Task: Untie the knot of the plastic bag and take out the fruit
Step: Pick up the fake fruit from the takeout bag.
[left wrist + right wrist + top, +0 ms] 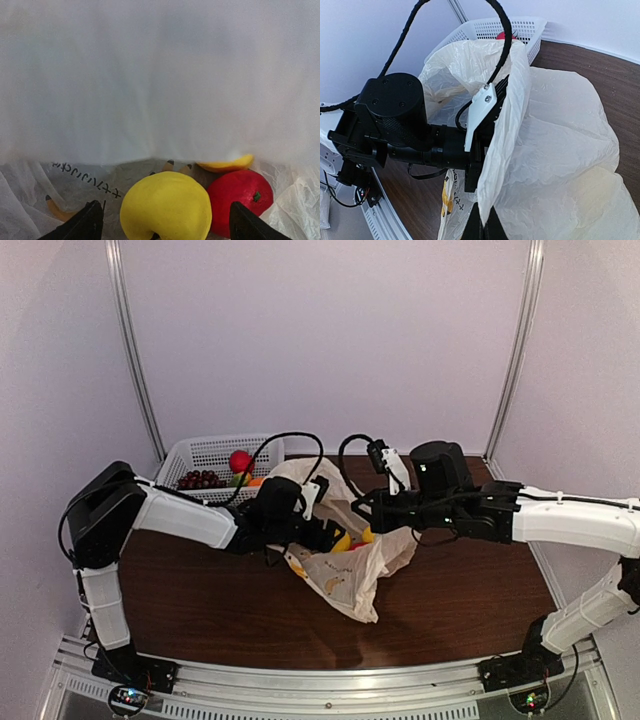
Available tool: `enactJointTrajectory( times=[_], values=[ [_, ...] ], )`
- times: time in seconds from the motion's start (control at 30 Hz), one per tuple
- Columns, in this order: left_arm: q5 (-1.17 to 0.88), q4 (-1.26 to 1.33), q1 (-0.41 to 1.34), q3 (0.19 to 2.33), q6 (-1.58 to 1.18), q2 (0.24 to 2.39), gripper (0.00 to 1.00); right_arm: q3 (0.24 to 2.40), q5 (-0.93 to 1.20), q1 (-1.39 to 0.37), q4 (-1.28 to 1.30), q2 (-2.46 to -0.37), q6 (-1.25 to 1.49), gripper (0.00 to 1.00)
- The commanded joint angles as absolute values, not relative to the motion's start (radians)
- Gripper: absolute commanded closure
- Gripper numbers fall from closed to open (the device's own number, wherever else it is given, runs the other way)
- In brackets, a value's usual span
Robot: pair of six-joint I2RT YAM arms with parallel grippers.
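The plastic bag [352, 575] lies crumpled mid-table with its mouth held open; the knot is out of view. My left gripper [333, 537] is inside the bag. In the left wrist view it [165, 205] stands open, its black fingers [86, 224] either side of a yellow fruit [166, 206]. A red fruit [241, 199] lies right of it and a yellow piece [225, 164] behind. My right gripper [487, 227] is shut on the bag's rim film [510, 150], lifting it beside the left arm [410, 135].
A white perforated basket [205, 455] stands at the back left, holding a red fruit [240, 460] and dark grapes [199, 480]. Its rim [505, 27] shows behind the bag in the right wrist view. Cables loop above both wrists.
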State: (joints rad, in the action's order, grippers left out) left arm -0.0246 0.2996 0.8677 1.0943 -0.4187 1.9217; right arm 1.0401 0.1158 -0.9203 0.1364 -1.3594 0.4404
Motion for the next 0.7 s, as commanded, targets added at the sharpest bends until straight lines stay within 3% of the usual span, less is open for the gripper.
enactJointTrajectory(
  times=[0.0, 0.37, 0.67],
  values=[
    [0.002, 0.286, 0.871, 1.135, -0.407, 1.966, 0.11, 1.017, 0.132, -0.921, 0.096, -1.353, 0.459, 1.0],
    [-0.019, 0.228, 0.871, 1.185, -0.442, 2.031, 0.06, 0.996, 0.126, -0.921, 0.09, -1.338, 0.464, 1.0],
    [-0.016, 0.228, 0.871, 1.166, -0.457, 2.038, 0.1, 0.992, 0.132, -0.921, 0.069, -1.339, 0.474, 1.0]
  ],
)
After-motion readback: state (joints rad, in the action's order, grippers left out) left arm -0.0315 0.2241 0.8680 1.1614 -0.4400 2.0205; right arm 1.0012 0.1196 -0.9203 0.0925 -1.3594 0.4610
